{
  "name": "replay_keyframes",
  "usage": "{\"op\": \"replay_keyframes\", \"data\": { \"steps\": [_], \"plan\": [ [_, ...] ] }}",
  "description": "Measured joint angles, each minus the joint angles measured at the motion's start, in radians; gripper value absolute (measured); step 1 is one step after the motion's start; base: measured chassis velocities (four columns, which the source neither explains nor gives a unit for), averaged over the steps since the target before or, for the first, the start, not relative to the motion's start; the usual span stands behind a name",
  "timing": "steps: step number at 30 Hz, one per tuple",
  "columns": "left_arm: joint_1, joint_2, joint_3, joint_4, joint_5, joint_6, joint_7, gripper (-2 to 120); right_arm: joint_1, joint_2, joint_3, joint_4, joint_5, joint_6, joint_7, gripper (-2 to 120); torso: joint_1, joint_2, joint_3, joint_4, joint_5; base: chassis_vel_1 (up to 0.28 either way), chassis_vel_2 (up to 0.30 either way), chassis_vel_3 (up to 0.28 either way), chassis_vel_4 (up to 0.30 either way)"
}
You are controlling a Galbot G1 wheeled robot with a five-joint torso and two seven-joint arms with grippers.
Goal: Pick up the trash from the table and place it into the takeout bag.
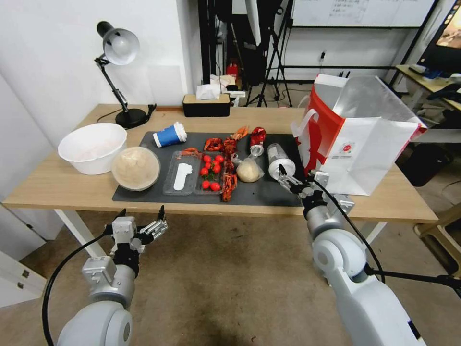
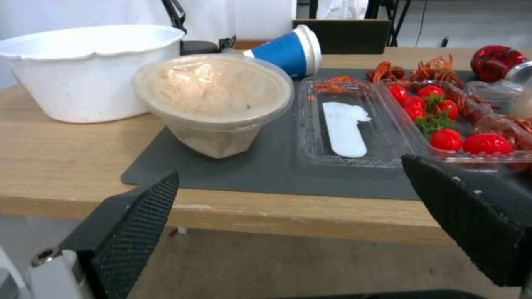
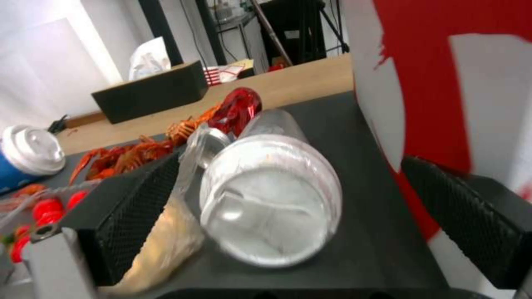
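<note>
My right pincer (image 1: 294, 179) stands wide at the lidded end of the clear plastic cup (image 3: 272, 195), which lies on its side on the dark grey mat (image 1: 269, 192), just beside the large white paper bag with red sides (image 1: 357, 139). Its small round red logo (image 1: 346, 148) is too small to read. My left pincer (image 1: 142, 216) hangs wide just in front of the light-wood counter (image 1: 53, 185).

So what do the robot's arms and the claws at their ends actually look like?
Both arms are smooth, rounded shells in white and pale silver-grey, with thick black cables looping alongside. The left gripper and right gripper are blocky silver metal with dark joints. Each has two flat black fingers, whose inner faces carry a fine, dotted, mesh-like grip texture. No logos or markings are readable.
</note>
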Motion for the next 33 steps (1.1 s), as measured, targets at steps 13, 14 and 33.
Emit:
{"op": "replay_keyframes", "data": {
  "steps": [13, 14, 33],
  "plan": [
    [0.0, 0.0, -0.01, 0.014, 0.001, -0.025, 0.0, 100, 0.097, 0.008, -0.059, -0.099, 0.031, 0.001, 0.031, 100, 0.0, 0.0, 0.0, -0.0001, 0.0, 0.0, 0.0, 0.0, 0.0],
    [0.0, 0.0, -0.01, 0.015, 0.001, -0.026, 0.0, 100, 0.1, 0.009, -0.061, -0.102, 0.033, -0.002, 0.034, 100, 0.0, 0.0, 0.0, -0.0001, 0.0, 0.0, 0.0, 0.0, 0.0],
    [-0.005, 0.001, -0.01, 0.038, 0.003, -0.058, -0.001, 100, 0.134, 0.024, -0.094, -0.152, 0.052, -0.025, 0.074, 76, 0.0, 0.0, 0.0, -0.0001, -0.0001, 0.0, 0.0, 0.0, 0.0]
  ]
}}
